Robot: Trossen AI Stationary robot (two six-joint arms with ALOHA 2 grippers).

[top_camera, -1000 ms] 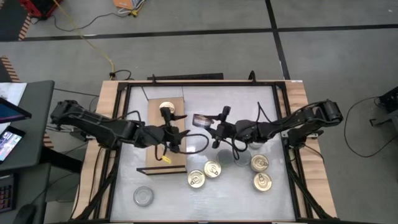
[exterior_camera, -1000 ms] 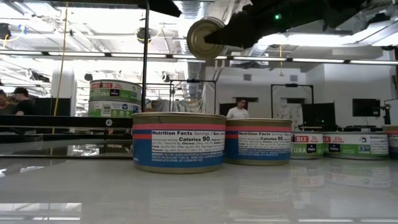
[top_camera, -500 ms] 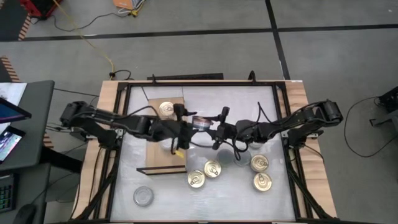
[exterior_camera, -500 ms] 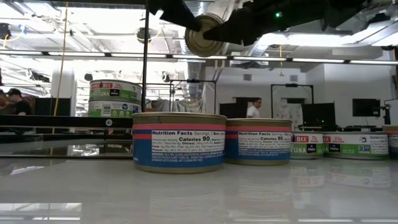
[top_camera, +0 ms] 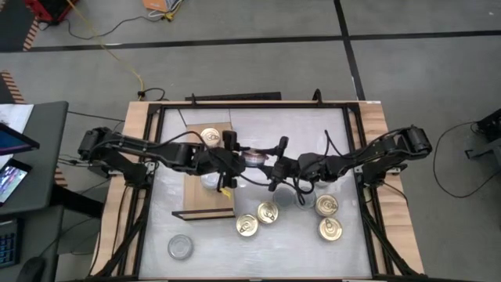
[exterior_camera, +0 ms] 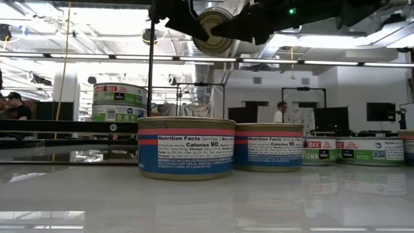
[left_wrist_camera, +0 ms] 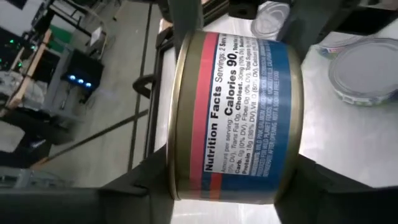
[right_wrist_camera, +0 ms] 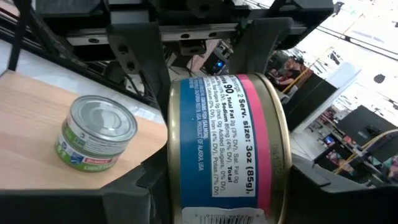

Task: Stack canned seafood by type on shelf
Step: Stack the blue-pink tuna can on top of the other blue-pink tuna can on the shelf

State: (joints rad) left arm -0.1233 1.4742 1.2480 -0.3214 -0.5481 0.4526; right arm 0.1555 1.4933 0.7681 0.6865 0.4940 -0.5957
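Above the middle of the table, the left gripper (top_camera: pixel 237 157) and the right gripper (top_camera: pixel 270 163) meet on one small round tin with a gold rim and a blue and pink paper label (top_camera: pixel 252 156), held on edge in the air. Both wrist views show that tin clamped between the arm's own dark fingers, so each gripper pinches it from an opposite side. In the low view it hangs high (exterior_camera: pixel 215 30), its flat end facing the camera. Its label reads "Nutrition Facts", "Calories 90" and "Serv. size: 3oz (85g)".

Just beside the grippers lies the light tan wooden shelf board on a thin black frame (top_camera: pixel 194 202). On it stands a stack of silver-topped tins with green labels (top_camera: pixel 210 138), which the low view shows as two tins marked "TUNA" (exterior_camera: pixel 119 102).

On the white tabletop (top_camera: pixel 297 243) stand four more gold-topped tins: two close together (top_camera: pixel 247 225) (top_camera: pixel 268 212), with blue and pink labels, and two further right (top_camera: pixel 326 206) (top_camera: pixel 330 229). A silver-grey-topped tin (top_camera: pixel 180 247) sits alone near the front left corner.

Wooden rails (top_camera: pixel 125 172) flank the table. Beyond it is a grey floor with cables; the low view shows a bright room with strip lights and a person standing far back (exterior_camera: pixel 281 111).
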